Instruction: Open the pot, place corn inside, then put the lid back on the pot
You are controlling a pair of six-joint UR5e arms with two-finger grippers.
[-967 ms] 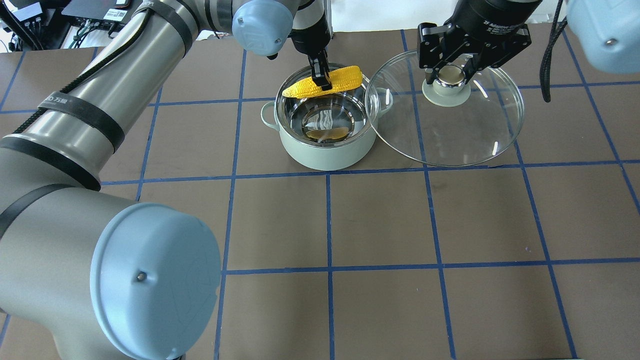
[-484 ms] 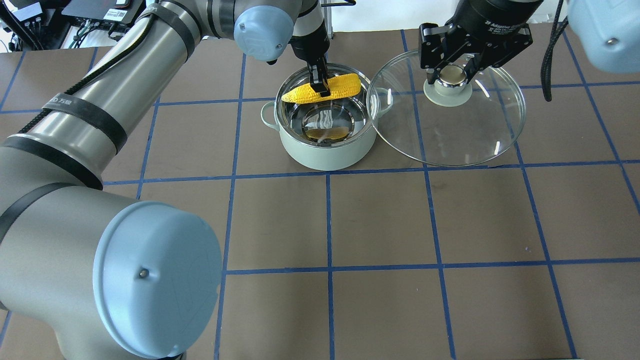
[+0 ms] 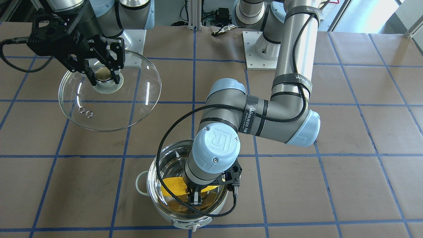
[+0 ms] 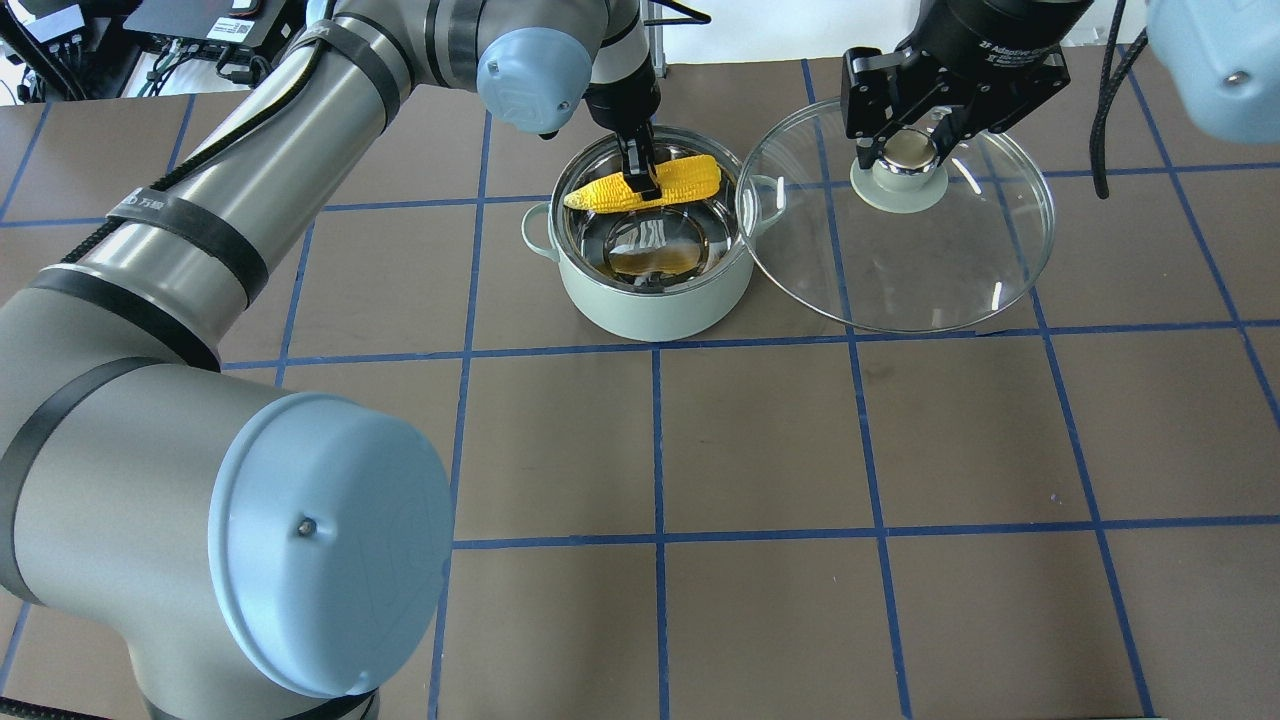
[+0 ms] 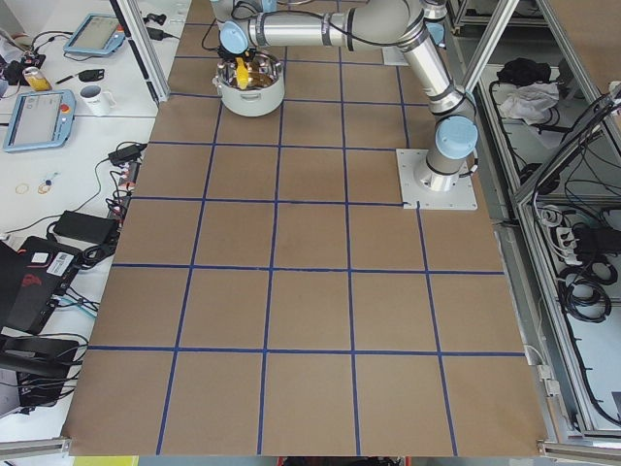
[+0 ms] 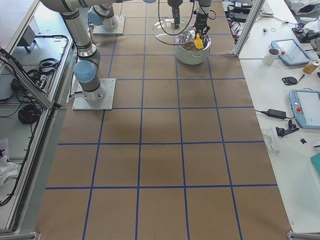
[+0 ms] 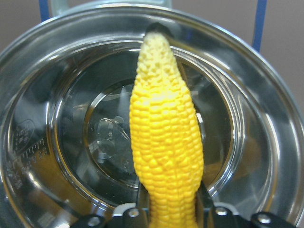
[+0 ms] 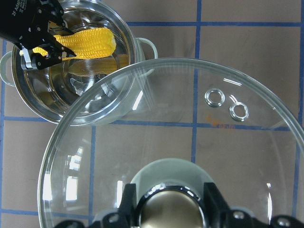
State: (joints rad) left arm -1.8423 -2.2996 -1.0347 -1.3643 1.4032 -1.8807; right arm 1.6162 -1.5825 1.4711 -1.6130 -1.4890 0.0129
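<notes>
The pale grey-green pot (image 4: 650, 300) stands open at the far middle of the table, its steel inside showing (image 7: 71, 142). My left gripper (image 4: 643, 182) is shut on the yellow corn (image 4: 645, 186) and holds it level inside the pot's mouth, at the far rim. The corn fills the left wrist view (image 7: 164, 137) and shows in the front view (image 3: 175, 186). My right gripper (image 4: 905, 150) is shut on the knob of the clear glass lid (image 4: 960, 270) and holds it raised to the right of the pot, its edge overlapping the pot's right handle. The lid also shows in the right wrist view (image 8: 190, 142).
The table (image 4: 760, 430) is brown with blue grid tape. My left arm (image 4: 200, 230) stretches across the left half. Operator desks with tablets and a mug (image 5: 95, 97) stand beyond the table's far edge.
My left gripper has lowered the corn from above the pot's far rim down into the pot's mouth. The right gripper with the lid has barely moved.
</notes>
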